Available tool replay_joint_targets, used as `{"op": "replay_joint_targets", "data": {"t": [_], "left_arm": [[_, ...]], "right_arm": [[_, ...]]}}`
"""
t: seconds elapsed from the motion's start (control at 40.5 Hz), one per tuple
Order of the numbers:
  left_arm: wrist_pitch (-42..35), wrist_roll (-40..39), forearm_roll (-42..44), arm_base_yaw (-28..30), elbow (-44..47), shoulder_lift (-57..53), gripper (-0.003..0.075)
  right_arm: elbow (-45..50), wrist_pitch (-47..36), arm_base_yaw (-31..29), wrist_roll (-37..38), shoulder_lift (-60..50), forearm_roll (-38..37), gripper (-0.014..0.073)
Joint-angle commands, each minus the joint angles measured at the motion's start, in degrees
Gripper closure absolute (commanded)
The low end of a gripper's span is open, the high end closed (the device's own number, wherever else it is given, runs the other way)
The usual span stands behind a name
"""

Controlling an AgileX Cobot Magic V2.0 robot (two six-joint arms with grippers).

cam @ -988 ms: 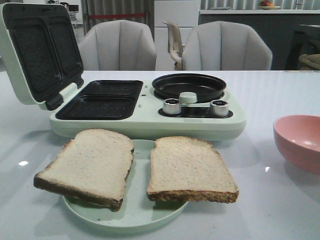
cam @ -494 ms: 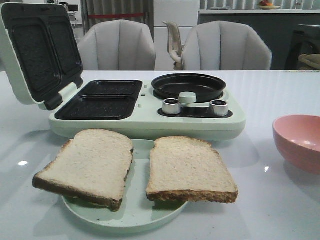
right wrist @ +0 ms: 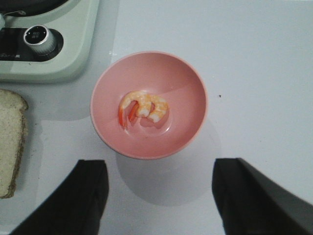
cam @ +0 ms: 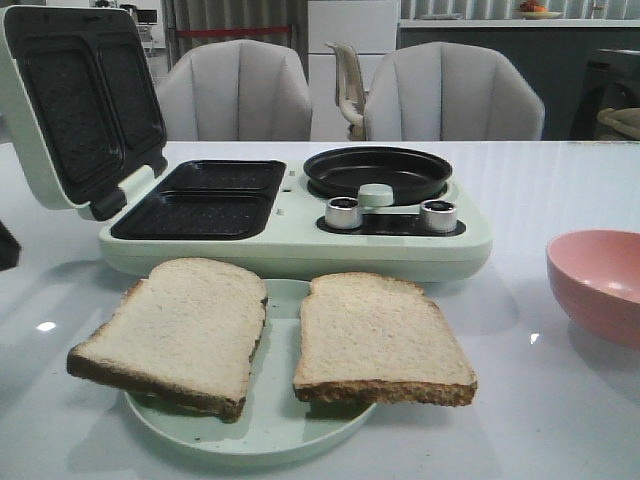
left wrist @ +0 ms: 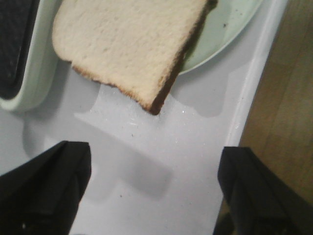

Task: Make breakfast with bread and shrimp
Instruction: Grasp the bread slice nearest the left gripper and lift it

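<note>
Two slices of bread, the left one (cam: 175, 330) and the right one (cam: 380, 340), lie side by side on a pale green plate (cam: 275, 425) in front of the appliance. The orange-and-white shrimp (right wrist: 143, 106) lie curled together in a pink bowl (right wrist: 186, 83), hidden in the front view by the bowl's wall (cam: 600, 285). My left gripper (left wrist: 154, 191) is open and empty above bare table, near the corner of the left slice (left wrist: 127, 44). Only a dark tip of it (cam: 5, 245) shows in the front view. My right gripper (right wrist: 159, 196) is open and empty, just short of the bowl.
A pale green breakfast maker (cam: 300, 235) stands behind the plate, its sandwich lid (cam: 80, 105) raised, with a black round pan (cam: 378, 170) and two metal knobs (cam: 343, 212). The table's front edge (left wrist: 259, 63) is close to my left gripper. Chairs stand beyond the table.
A dark tip of my left gripper has come into the front view at the left edge. The bread, plate and bowl have not moved.
</note>
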Motion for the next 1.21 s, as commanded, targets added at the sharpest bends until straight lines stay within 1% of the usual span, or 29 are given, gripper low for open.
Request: {"op": "replay_joint_targets", "data": {"t": [0.0, 0.049, 0.173, 0.247, 0.321, 0.371, 0.47, 0.593, 0.89, 1.063, 1.186], "left_arm": [[-6.6, -5.1, 8.9, -1.5, -0.9, 2.1, 0.0141], [-7.5, -7.1, 12.0, -1.5, -0.9, 3.8, 0.0141], [-9.4, -9.2, 18.2, -1.5, -0.9, 8.1, 0.0146], [-10.6, -11.2, 21.3, -1.5, -1.0, 10.6, 0.0169], [-10.7, -14.8, 24.1, -1.5, -2.0, 12.8, 0.0202], [-9.7, -16.8, 25.3, -1.5, -2.9, 14.3, 0.0221], [-6.9, -19.1, 27.8, -1.5, -4.8, 17.0, 0.0223], [-4.5, -19.4, 30.9, -1.5, -6.9, 19.8, 0.0223], [-4.6, -19.4, 33.2, -1.5, -7.7, 21.4, 0.0225], [-4.6, -19.4, 33.2, -1.5, -7.7, 21.4, 0.0290], [-4.6, -19.4, 33.2, -1.5, -7.7, 21.4, 0.0295]], "right_arm": [[-2.0, -3.9, -0.5, -0.5, -0.1, 0.4, 0.0036], [-2.0, -3.9, -0.5, -0.5, -0.1, 0.4, 0.0036], [-2.0, -3.9, -0.5, -0.5, -0.1, 0.4, 0.0036], [-2.0, -3.9, -0.5, -0.5, -0.1, 0.4, 0.0036], [-2.0, -3.9, -0.5, -0.5, -0.1, 0.4, 0.0036], [-2.0, -3.9, -0.5, -0.5, -0.1, 0.4, 0.0036], [-2.0, -3.9, -0.5, -0.5, -0.1, 0.4, 0.0036], [-2.0, -3.9, -0.5, -0.5, -0.1, 0.4, 0.0036], [-2.0, -3.9, -0.5, -0.5, -0.1, 0.4, 0.0036], [-2.0, -3.9, -0.5, -0.5, -0.1, 0.4, 0.0036], [-2.0, -3.9, -0.5, -0.5, -0.1, 0.4, 0.0036]]}}
